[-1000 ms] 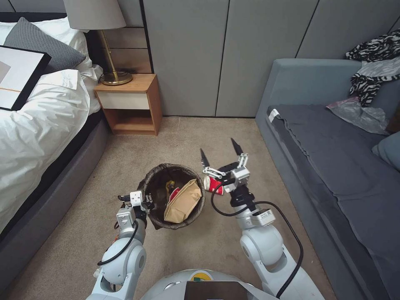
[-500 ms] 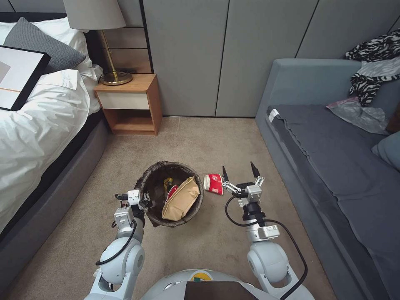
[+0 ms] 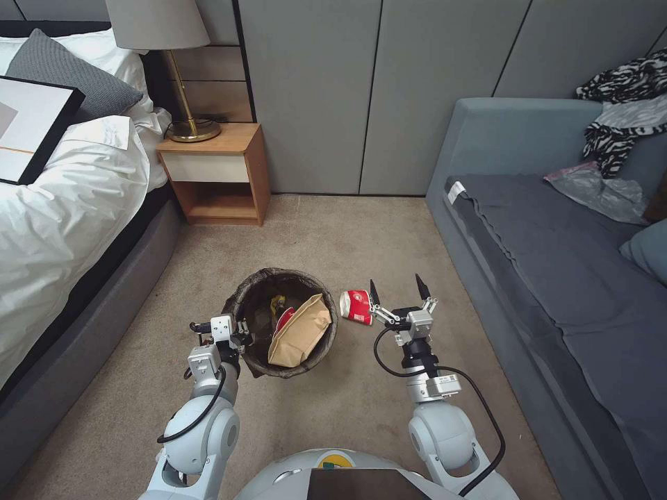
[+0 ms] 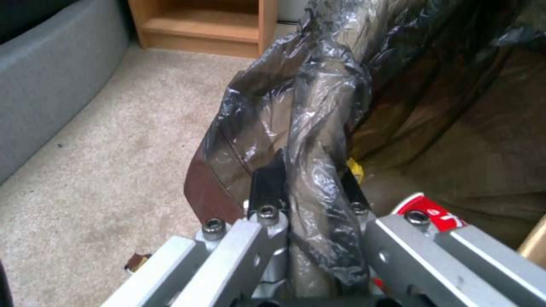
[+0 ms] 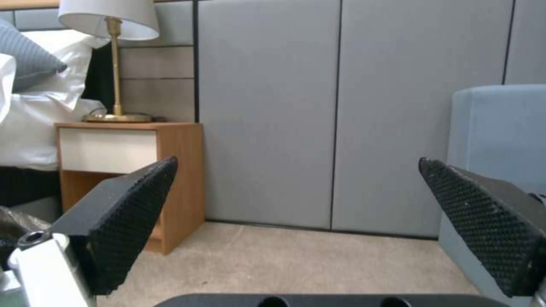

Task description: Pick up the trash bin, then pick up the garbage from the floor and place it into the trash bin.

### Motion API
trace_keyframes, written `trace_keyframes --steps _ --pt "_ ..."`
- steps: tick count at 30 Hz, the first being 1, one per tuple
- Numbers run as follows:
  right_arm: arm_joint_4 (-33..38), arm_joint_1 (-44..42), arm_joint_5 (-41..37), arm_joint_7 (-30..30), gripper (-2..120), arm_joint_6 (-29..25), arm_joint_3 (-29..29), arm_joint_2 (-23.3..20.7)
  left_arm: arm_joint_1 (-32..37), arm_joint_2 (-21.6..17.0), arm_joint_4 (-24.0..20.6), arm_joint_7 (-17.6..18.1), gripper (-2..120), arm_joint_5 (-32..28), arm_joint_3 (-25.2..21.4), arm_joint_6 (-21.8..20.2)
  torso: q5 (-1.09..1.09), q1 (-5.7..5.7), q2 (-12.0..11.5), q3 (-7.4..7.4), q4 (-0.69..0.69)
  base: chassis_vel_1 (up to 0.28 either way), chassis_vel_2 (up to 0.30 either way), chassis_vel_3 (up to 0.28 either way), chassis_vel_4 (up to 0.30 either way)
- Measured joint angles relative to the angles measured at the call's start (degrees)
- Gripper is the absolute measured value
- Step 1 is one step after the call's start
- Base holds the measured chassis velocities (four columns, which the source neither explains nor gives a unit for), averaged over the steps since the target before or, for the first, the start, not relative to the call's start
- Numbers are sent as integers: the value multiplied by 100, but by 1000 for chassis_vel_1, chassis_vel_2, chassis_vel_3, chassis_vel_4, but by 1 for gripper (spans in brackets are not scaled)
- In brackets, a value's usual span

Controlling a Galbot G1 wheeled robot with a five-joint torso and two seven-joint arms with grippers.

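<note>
On carpet (image 3: 208, 278) between bed (image 3: 55, 208) and sofa (image 3: 556, 278): bin (image 3: 258, 292), lined rim clamped by left gripper (image 3: 242, 338), fingers (image 4: 267, 187) closed either side of the liner. Inside bin: paper bag (image 3: 300, 332), red cup (image 3: 285, 318), yellow wrapper (image 3: 279, 303). Just right of bin, on its side on carpet: cup (image 3: 356, 306). Beside that cup: right gripper (image 3: 396, 292), fingers (image 5: 122, 221) spread wide, nothing between them.

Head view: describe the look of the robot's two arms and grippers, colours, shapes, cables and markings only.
Both arms are glossy white-grey with rounded joint housings and black cuffs. The left gripper has a boxy silver-white body. The right gripper has a silver body and two pointed black fingers, their pads dimpled in the right wrist view. A black cable loops along each forearm; the right wrist carries a small white label.
</note>
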State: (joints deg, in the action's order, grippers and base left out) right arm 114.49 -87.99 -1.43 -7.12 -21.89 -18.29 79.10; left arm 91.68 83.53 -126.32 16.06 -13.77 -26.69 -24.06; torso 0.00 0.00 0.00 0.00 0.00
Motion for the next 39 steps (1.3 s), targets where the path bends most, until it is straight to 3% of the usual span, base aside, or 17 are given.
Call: trace_keyframes --steps 21,33,39 --pt "-116 100 2 -19 100 -77 109 24 2 20 -14 17 3 0 1 4 -1 0 0 -1 0 -144 146 146 -149" --pt "-285 288 172 162 100 -387 181 -5 -5 21 -4 25 3 3 -9 -1 0 0 0 0 1 10 -16 -8 6" --pt "-497 584 -512 -354 100 1094 532 -264 -34 13 -34 27 3 7 -55 -2 0 0 0 0 0 0 0 0 0"
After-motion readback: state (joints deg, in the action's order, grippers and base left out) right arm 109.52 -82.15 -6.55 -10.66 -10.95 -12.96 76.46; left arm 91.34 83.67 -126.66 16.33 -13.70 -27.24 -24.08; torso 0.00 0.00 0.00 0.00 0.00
